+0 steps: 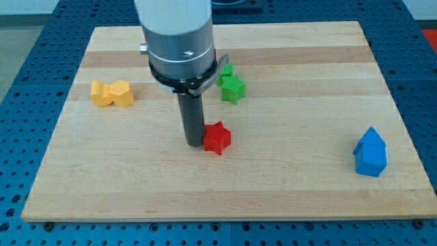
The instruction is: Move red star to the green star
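The red star (218,137) lies near the middle of the wooden board. My tip (194,143) stands right at its left side, touching or nearly touching it. The green star (233,87) lies above and slightly to the right of the red star, about a block's width of board between them. A second green block (226,70) sits just behind the green star, partly hidden by the arm's body.
Two yellow blocks (113,93) sit side by side at the view's left. Two blue blocks (371,153) stand together at the view's right near the board's edge. The wooden board (307,198) lies on a blue perforated table.
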You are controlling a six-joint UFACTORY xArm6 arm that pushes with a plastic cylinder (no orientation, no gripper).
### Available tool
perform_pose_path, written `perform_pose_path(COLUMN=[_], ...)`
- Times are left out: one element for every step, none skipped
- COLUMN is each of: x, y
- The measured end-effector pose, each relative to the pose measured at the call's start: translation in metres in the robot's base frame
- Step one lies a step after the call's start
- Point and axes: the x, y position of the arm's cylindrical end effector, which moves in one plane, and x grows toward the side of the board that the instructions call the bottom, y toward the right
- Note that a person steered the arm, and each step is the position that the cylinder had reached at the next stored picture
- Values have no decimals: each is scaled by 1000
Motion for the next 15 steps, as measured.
perform_pose_path(x=[18, 35, 83, 64, 30, 13, 33, 25, -1, -14, 2, 12, -7, -33, -36], y=[68, 119, 120, 159, 117, 126, 130, 173, 188, 113, 97, 90, 37, -7, -24])
